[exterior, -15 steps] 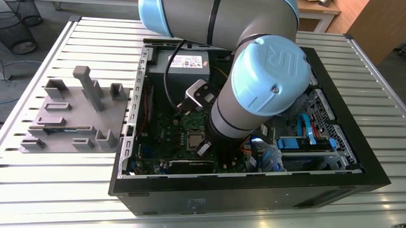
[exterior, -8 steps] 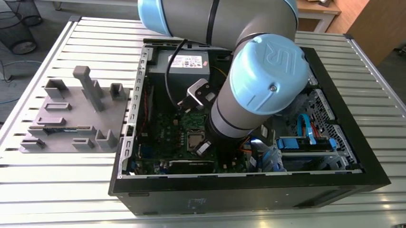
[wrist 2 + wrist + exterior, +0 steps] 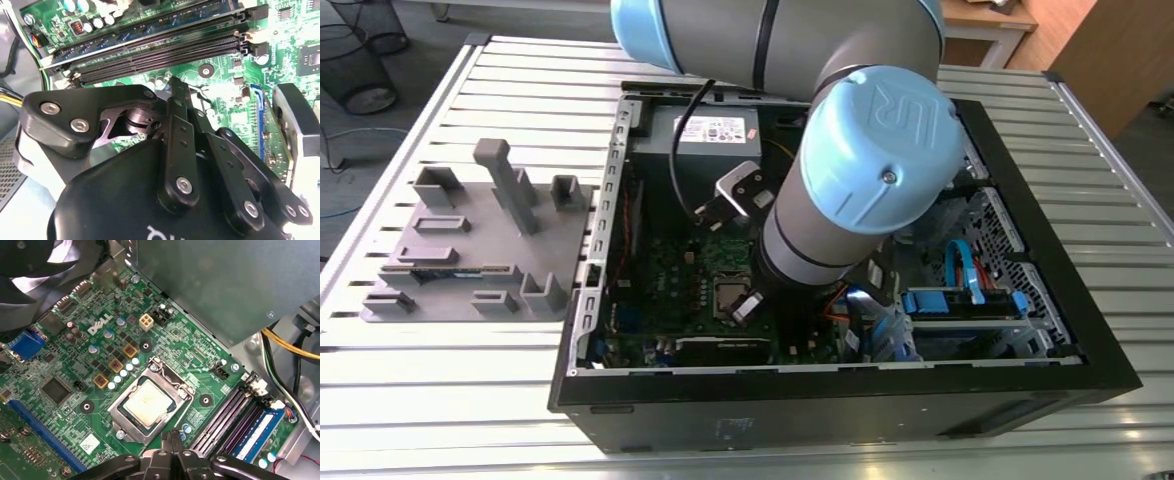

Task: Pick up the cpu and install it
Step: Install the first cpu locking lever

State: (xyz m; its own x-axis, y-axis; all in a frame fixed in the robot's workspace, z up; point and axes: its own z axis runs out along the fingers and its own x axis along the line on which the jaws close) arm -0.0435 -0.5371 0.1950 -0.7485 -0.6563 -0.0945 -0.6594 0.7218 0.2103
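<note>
**Wrist views.** Nearest the lens in both wrist views we see the black linkage of the gripper (image 3: 178, 86), its bolted bars converging to one narrow tip. We read the fingers as drawn fully together with nothing between them.

In the first wrist view the tip stands over the board just beside the socket frame (image 3: 129, 429), on the side that faces the memory slots (image 3: 227, 420). We cannot tell whether it touches the board.

Just beyond the tip, the cpu (image 3: 149, 402) lies flat inside the socket frame. Its silvery square top is bare and level, apart from the fingers. Around the socket spreads the green motherboard (image 3: 65, 410).

Farther on, the grey wall of the power supply box (image 3: 225, 285) rises at the board's edge. Yellow and black cables (image 3: 292, 347) run beside it.

**Exterior view.** Here the black rim of the computer case (image 3: 854, 385) is nearest to us. The case lies on its side with its open face up. The arm (image 3: 854, 180), grey with pale blue caps, reaches down into the case over the motherboard.

On the exterior view's left, beside the case, a grey fixture tray (image 3: 467, 250) with upright posts rests on the slatted metal table (image 3: 440, 420).
</note>
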